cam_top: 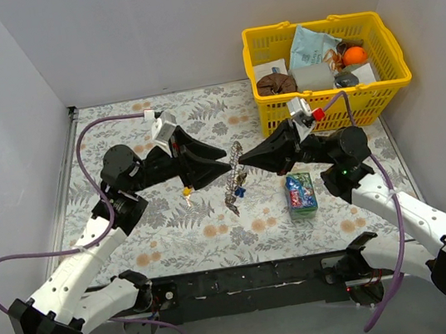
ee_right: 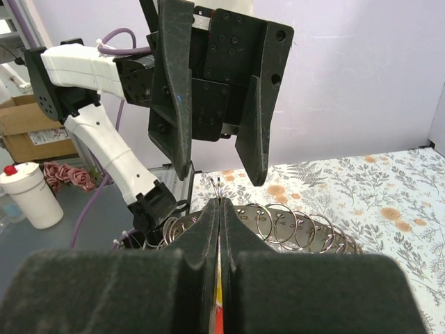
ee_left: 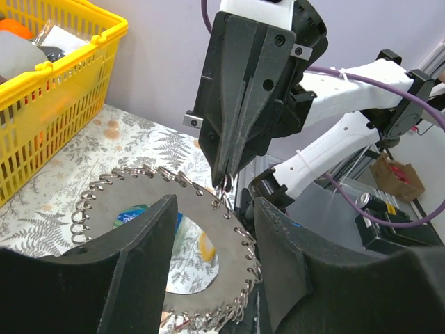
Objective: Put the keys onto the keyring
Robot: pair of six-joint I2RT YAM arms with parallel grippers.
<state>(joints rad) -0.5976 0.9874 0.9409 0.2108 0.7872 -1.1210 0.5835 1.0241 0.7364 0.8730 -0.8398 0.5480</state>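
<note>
Left wrist | right gripper [ee_left: 222,182] pinching keyring [ee_left: 132,189] rim | left gripper [ee_left: 215,203] jaws apart, straddling keyring

keyring [cam_top: 235,158]: silver chain loop, raised | blue key [cam_top: 241,189]: at loop | yellow key [cam_top: 186,192]: apart

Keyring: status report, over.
Right gripper shut on keyring. Left gripper open, close in, facing it. Blue key at the ring. Snack packet lies apart.
</note>
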